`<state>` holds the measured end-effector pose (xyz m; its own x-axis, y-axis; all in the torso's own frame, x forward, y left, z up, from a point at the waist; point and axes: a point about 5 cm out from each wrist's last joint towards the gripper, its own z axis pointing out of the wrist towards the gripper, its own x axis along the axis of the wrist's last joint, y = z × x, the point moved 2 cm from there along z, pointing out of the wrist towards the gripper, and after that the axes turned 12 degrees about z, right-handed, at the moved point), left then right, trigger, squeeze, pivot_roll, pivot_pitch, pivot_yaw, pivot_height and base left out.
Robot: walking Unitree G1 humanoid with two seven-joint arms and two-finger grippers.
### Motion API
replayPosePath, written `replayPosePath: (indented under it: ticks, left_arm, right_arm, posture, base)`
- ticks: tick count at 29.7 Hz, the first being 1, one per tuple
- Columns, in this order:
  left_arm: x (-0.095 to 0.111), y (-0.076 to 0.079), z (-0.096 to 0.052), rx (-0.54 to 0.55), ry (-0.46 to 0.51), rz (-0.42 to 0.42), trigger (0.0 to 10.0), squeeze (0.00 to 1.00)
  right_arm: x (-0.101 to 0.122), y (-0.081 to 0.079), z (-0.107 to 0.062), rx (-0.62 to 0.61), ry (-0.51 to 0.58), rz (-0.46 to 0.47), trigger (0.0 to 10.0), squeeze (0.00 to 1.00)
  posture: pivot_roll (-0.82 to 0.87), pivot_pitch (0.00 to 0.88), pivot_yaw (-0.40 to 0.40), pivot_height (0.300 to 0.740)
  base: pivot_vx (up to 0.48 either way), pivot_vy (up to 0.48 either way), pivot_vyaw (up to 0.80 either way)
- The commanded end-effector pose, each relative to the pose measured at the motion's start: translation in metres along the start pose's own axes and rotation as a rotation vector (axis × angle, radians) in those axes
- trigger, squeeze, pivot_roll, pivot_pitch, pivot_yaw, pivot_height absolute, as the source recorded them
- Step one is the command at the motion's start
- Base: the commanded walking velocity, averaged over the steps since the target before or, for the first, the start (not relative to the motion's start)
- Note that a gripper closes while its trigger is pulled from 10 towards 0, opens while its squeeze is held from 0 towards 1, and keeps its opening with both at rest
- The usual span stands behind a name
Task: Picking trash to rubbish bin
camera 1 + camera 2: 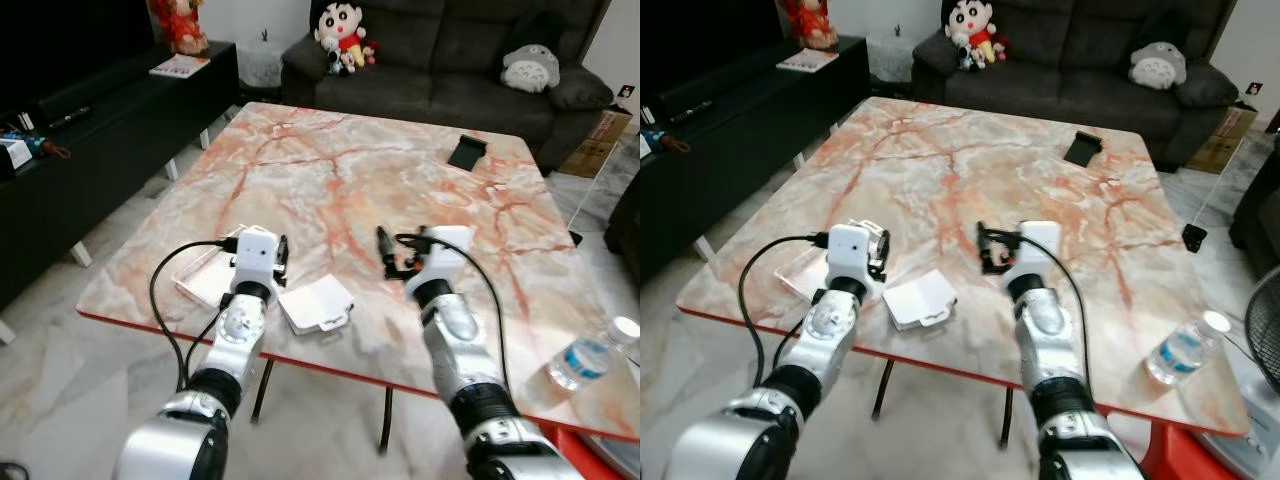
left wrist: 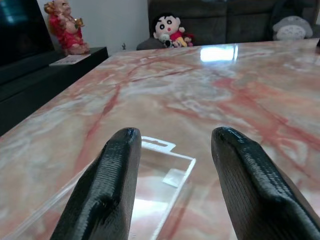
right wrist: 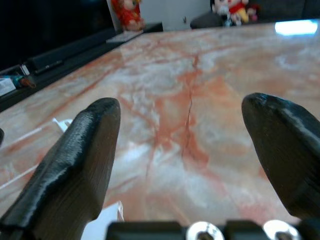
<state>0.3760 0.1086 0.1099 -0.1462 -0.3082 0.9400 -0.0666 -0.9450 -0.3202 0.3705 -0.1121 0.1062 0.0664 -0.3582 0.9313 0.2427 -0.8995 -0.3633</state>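
Clear flat plastic blister pack (image 2: 150,175), near-left: left gripper (image 2: 172,187) spread above (right gripper (image 3: 185,160) open too); probably needs lower, edge-on approach.

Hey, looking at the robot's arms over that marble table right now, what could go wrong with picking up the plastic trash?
The clear flat plastic package lies flush on the pink marble table just ahead of the open left claw; its fingers may skid over it.

The white plastic tray sits by the near table edge, so a nudge might push it off.

The clear plastic water bottle stands beside the right arm; a swing could topple it.
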Motion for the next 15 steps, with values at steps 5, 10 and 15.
replayPosePath:
  ticks: [5,10,15]
  left_arm:
    - [0.0,0.043,-0.009,-0.247,0.014,0.055,10.0,0.0]
    - [-0.006,0.056,-0.018,-0.336,0.008,0.092,10.0,0.0]
    - [-0.012,0.06,-0.024,-0.362,-0.007,0.109,10.0,0.0]
  right_arm:
    - [-0.005,0.01,-0.006,-0.04,-0.062,0.109,10.0,0.0]
    - [-0.005,0.013,-0.013,-0.058,-0.065,0.184,10.0,0.0]
    - [-0.004,0.013,-0.017,-0.05,-0.074,0.25,10.0,0.0]
  posture:
    - [-0.15,0.018,-0.066,0.74]
    - [-0.15,0.013,-0.067,0.74]
    - [-0.16,0.009,-0.065,0.74]
  base:
    - [0.0,0.0,0.0]
    - [0.0,0.0,0.0]
    - [0.0,0.0,0.0]
